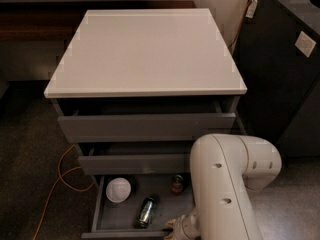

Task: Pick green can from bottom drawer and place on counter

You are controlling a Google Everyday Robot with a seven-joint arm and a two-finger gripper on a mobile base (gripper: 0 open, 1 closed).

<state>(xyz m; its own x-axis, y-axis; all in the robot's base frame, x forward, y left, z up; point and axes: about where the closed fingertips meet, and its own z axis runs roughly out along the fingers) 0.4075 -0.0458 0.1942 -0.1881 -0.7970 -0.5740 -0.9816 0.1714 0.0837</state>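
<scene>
The green can (146, 211) lies on its side on the floor of the open bottom drawer (98, 206), near the drawer's front edge and right of a white bowl (118, 189). The counter (145, 49) is the pale flat top of the grey cabinet, with nothing on it. My white arm (227, 184) fills the lower right and hides the drawer's right part. My gripper (176, 227) shows only as a pale piece at the bottom edge of the camera view, just right of the can and over the drawer's front edge.
A small brownish object (177, 183) stands at the back of the bottom drawer. The two upper grey drawers (145, 126) are pulled out a little. A black cabinet (285, 69) stands to the right. An orange cable (62, 176) runs over the floor at left.
</scene>
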